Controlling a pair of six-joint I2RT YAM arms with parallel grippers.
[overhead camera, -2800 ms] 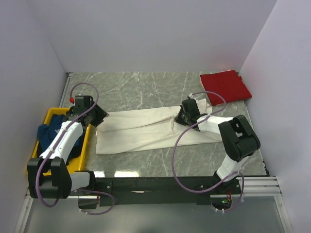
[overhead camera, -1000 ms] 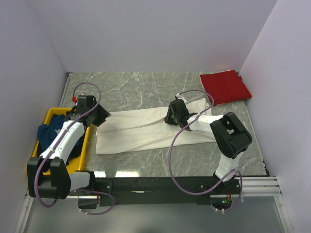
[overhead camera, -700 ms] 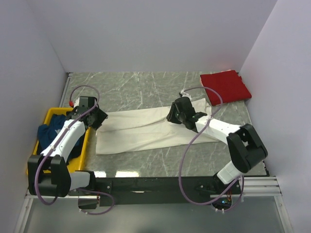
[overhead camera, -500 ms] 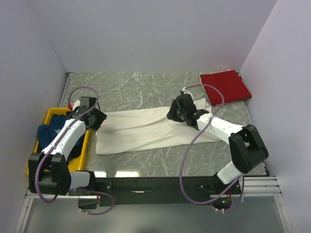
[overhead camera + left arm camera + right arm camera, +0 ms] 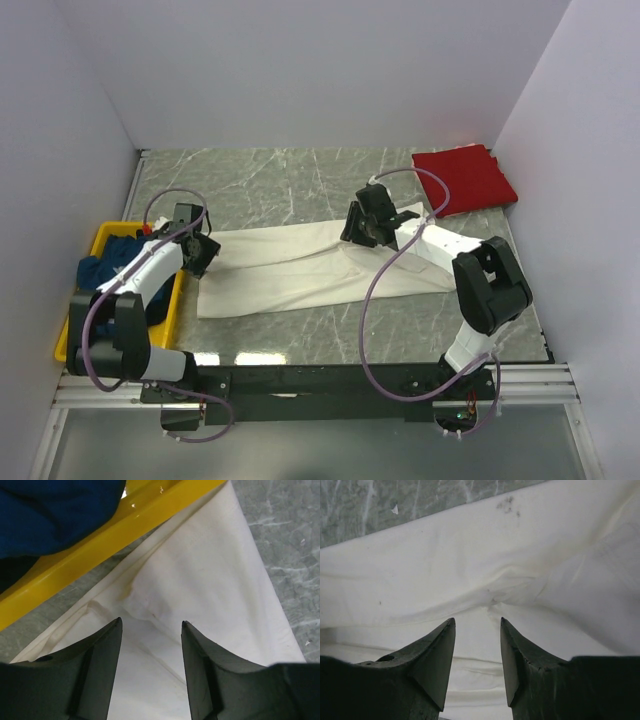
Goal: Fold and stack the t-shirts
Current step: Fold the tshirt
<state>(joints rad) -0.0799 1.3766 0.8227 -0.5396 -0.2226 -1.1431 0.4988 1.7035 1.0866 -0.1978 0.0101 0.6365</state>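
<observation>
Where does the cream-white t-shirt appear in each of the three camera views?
Top external: the cream-white t-shirt lies as a long strip across the middle.
Left wrist: it fills the centre, beside the yellow tray.
Right wrist: it fills nearly the whole picture.
Shared landmark: the grey marble table, seen in all three views.

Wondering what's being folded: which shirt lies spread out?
The white shirt, stretched across the table; the red shirt sits folded far right, the blue shirt bunched in the tray.

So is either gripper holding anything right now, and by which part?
Nothing is held. The left gripper and the right gripper both stand open over the cream-white cloth t-shirt, pinching no fabric.
</observation>
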